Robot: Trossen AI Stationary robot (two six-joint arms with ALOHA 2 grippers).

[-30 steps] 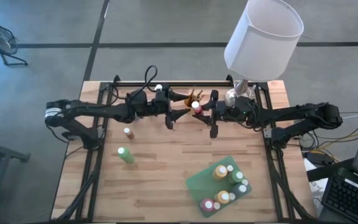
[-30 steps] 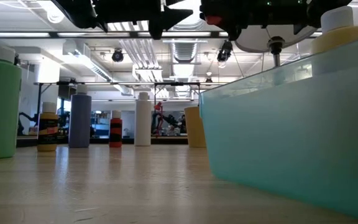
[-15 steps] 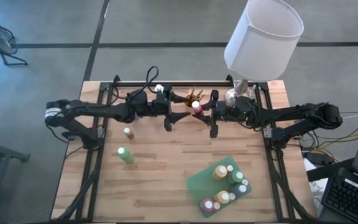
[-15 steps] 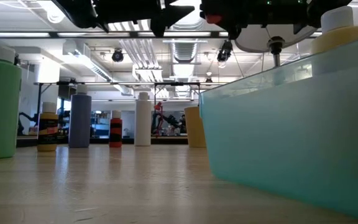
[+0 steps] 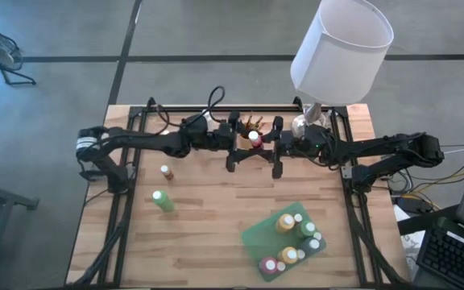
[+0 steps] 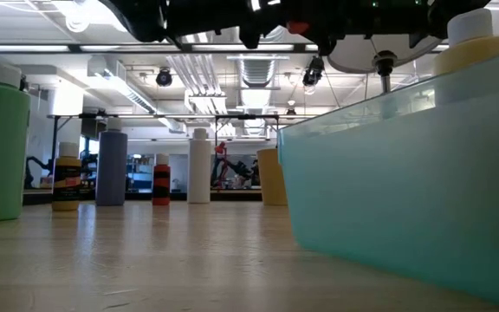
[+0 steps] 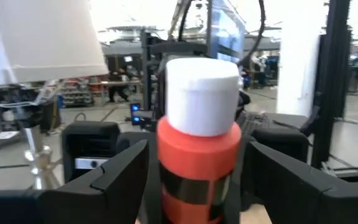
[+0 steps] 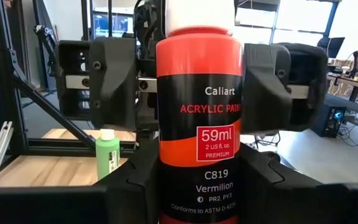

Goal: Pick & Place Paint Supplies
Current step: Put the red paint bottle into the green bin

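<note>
Above the wooden table [image 5: 208,234], near its far edge and beside the white-shaded lamp [image 5: 341,50], both dark arms met in a handover. The right gripper [image 5: 266,153] held a vermilion paint bottle [image 8: 197,118] upright, its fingers [image 8: 135,180] pressed to the bottle's lower body. The left gripper [image 5: 240,151] stood wide, one finger on either side of the same bottle and apparently not yet touching. For a clean transfer, the left jaws would probably need to close squarely before the right let go. The green tray [image 5: 256,238] waited with several bottles, well apart.
</note>
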